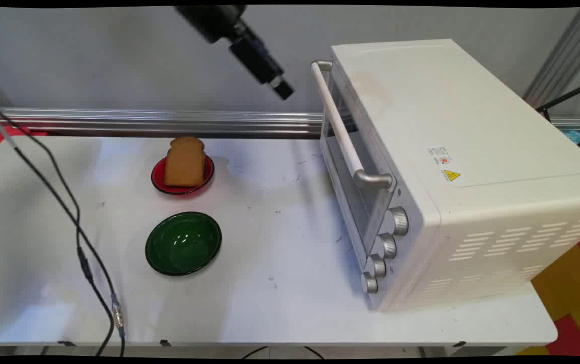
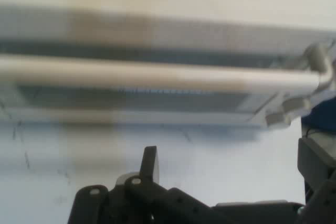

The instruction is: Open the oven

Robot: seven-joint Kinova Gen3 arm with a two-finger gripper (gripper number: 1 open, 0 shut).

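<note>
In the main view, the black two-finger gripper [image 1: 284, 91] hangs high above the white table [image 1: 280, 263], near the twelve o'clock edge, tilted down toward four o'clock. It holds nothing and touches nothing. From this side its jaws cannot be read. Nearest to it, at its three o'clock, is the far end of the cream bar handle [image 1: 341, 132] on the door of the boxy white toaster oven [image 1: 451, 167], which fills the table's right half. The door is closed; four silver knobs [image 1: 384, 247] run down its near front corner. Well apart at the gripper's seven o'clock, a slice of brown toast [image 1: 185, 162] stands leaning on a small red plate [image 1: 158, 177]. Just beside it at six o'clock sits a glossy dark green bowl [image 1: 184, 243]. Black cables [image 1: 80, 237] trail along the table's left.

In the hand view, the oven's cream handle [image 2: 157, 74] crosses from nine to three o'clock above the table surface. One gripper finger [image 2: 150, 163] rises at six o'clock and the other stands at the right edge, so the jaws are spread wide on empty air [image 2: 231, 182].
</note>
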